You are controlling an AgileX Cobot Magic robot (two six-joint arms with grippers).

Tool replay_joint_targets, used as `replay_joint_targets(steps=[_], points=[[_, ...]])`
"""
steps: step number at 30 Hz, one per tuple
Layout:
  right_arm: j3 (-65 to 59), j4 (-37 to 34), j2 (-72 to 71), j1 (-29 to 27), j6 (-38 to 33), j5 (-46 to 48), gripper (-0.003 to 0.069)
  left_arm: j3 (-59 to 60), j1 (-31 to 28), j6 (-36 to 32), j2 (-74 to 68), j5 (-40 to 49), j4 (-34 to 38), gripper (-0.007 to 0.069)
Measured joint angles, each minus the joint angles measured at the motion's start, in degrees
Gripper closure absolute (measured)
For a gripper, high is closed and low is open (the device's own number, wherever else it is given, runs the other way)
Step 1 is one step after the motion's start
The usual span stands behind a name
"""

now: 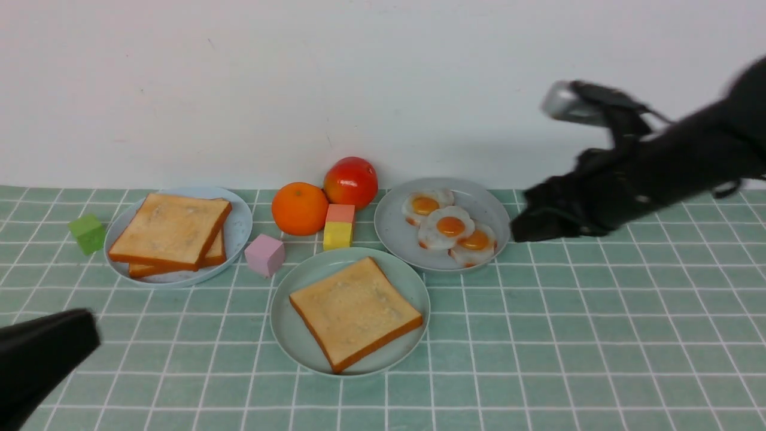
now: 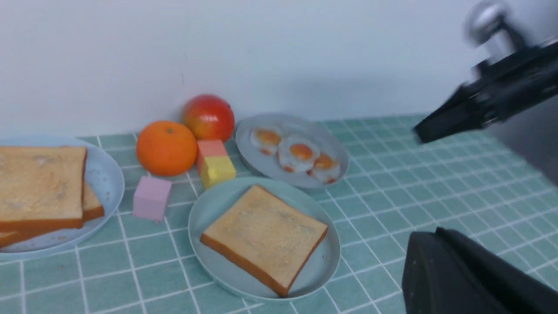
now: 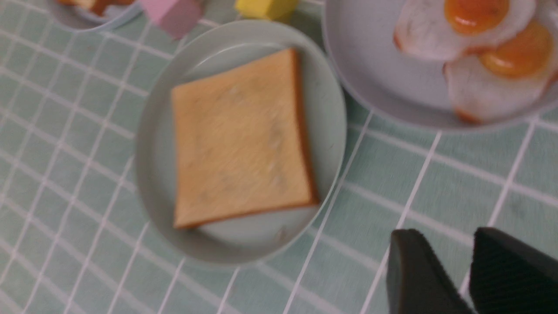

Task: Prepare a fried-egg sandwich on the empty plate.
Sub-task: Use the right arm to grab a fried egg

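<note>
The pale mint-green plate [image 1: 286, 335] sits at the table's middle front with one tan toast slice [image 1: 356, 311] flat on it. Behind it to the right, a grey plate [image 1: 392, 230] holds three fried eggs [image 1: 450, 227]. A pale blue plate [image 1: 240, 224] at the left carries two stacked toast slices [image 1: 170, 230]. My right gripper [image 1: 517, 230] hovers just right of the grey plate; it is open [image 3: 449, 235] with nothing between its fingers. My left gripper [image 1: 90, 326] is raised at the front left, shut [image 2: 429, 237] and empty.
An orange [image 1: 299, 208] and a red apple [image 1: 350, 181] stand near the back wall between the plates. A pink-on-yellow block stack [image 1: 339, 227], a pink cube [image 1: 264, 254] and a green cube [image 1: 88, 233] lie around them.
</note>
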State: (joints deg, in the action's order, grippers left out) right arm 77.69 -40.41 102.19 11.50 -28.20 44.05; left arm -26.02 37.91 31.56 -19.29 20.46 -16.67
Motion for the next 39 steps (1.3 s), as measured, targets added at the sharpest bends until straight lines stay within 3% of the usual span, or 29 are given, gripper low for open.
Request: replay_joint_targets(steps=[6,19,39], points=[[13.54,0.90,13.37,-0.24,0.00,0.32,0.0346,0.96,0.00,4.72,0.39,0.19,-2.68,0.0638],[35.84,-0.83,34.64,-0.41,0.00,-3.78,0.0333,0.96,0.00,6.10,-0.88,-0.42,-2.90,0.0638],[39.17,-3.71,39.01,-0.47,0.05,-8.58,0.0333,0.96,0.00,6.10,-0.88,-0.42,-2.79,0.0638]])
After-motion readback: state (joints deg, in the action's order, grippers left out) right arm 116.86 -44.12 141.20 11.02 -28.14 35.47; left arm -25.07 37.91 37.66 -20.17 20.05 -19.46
